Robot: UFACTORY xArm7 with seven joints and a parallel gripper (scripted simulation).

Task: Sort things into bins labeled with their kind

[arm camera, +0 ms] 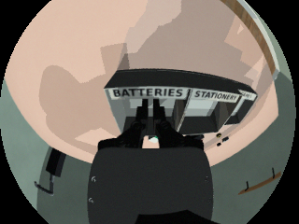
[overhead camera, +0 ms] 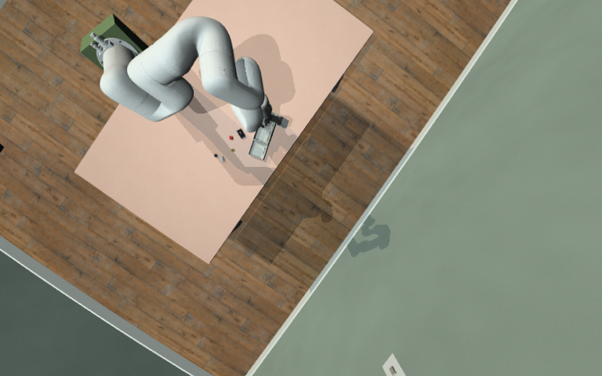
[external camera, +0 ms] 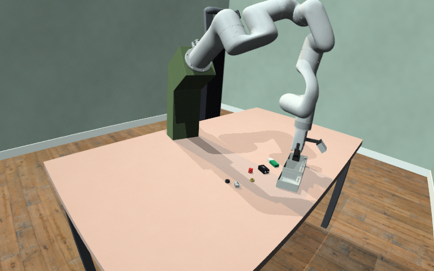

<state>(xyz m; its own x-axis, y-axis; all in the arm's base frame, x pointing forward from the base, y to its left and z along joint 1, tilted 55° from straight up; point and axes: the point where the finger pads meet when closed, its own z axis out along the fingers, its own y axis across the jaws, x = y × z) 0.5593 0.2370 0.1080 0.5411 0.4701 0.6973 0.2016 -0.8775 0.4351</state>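
Note:
A joined row of light grey bins stands on the table. Its labels read BATTERIES, STATIONERY and, in part, GAMES. My gripper is nearly closed, its fingers at the BATTERIES bin; I see nothing between them. Beside the bins lie a green and white block, a black block with two light spots, a red die, a yellowish ring, a small black piece and a small grey piece. Part of the BATTERIES bin's inside is hidden.
The pink table has one long edge a short way beyond the bins. The green arm base stands at the opposite edge. The arm's shadow falls across the things and the bins.

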